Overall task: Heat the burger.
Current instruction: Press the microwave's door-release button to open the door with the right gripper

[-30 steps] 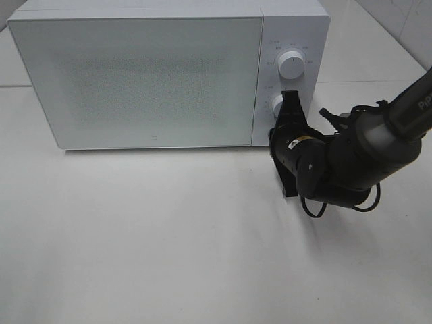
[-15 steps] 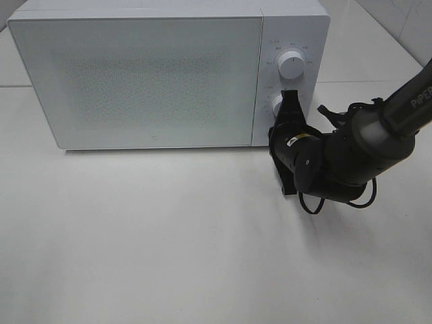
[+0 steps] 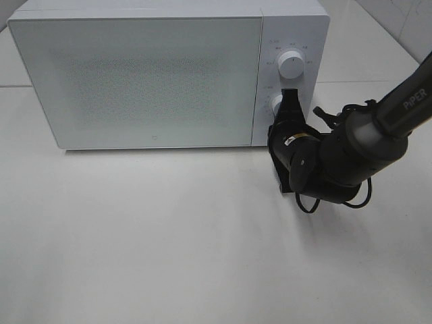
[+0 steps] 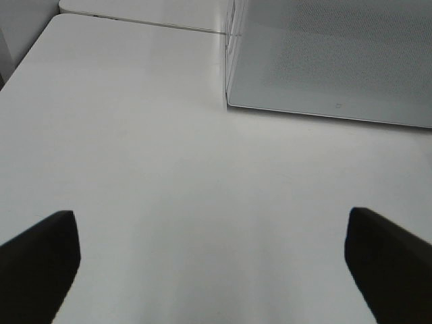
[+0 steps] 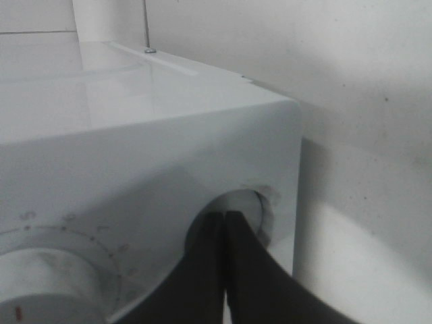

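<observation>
Left wrist view, nearest first: my left gripper (image 4: 209, 226) stands wide, its two dark fingers (image 4: 40, 263) at the picture's edges with only bare white table (image 4: 148, 155) between them and nothing held. Beyond lies the near corner of the microwave (image 4: 324, 61) with its speckled door (image 4: 351, 74). The exterior high view does not show this gripper, but it does show my right arm (image 3: 358, 145) reaching in from the right, which the left wrist view misses. My right gripper (image 3: 290, 96) is pinched closed, holding nothing, and its tips are at the lower knob (image 3: 275, 104), below the upper knob (image 3: 291, 65). Only the right wrist view shows that contact up close: the two black fingers (image 5: 202, 283) lie pressed together, meeting at the round knob's edge. Farther back, the door is closed flat across the front. The burger appears in no view, so I cannot tell where it is or how it looks.
</observation>
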### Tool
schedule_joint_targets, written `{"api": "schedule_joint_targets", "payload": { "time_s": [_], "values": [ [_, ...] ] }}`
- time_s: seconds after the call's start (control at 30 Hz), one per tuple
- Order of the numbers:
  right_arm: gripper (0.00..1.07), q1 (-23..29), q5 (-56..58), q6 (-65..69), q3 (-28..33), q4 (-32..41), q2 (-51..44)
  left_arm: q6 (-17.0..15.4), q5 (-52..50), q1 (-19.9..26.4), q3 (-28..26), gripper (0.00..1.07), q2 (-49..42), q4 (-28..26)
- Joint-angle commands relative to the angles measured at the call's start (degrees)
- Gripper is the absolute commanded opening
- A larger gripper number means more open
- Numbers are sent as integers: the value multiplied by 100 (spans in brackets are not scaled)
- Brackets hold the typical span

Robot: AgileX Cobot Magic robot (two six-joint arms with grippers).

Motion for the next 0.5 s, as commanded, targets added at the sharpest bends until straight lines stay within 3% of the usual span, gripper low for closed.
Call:
{"api": "schedule_joint_targets", "payload": {
  "time_s": [0.03, 0.3, 0.5],
  "values": [
    [0, -74, -1266, -46, -470, -223, -40, 11, -46, 0, 0, 100, -23, -6],
    [0, -206, -1467, -92, -980, -218, 275, 11, -46, 0, 0, 100, -23, -6],
    [0, -206, -1455, -201, -1020, -201, 275, 11, -46, 0, 0, 100, -23, -6]
  ]
}}
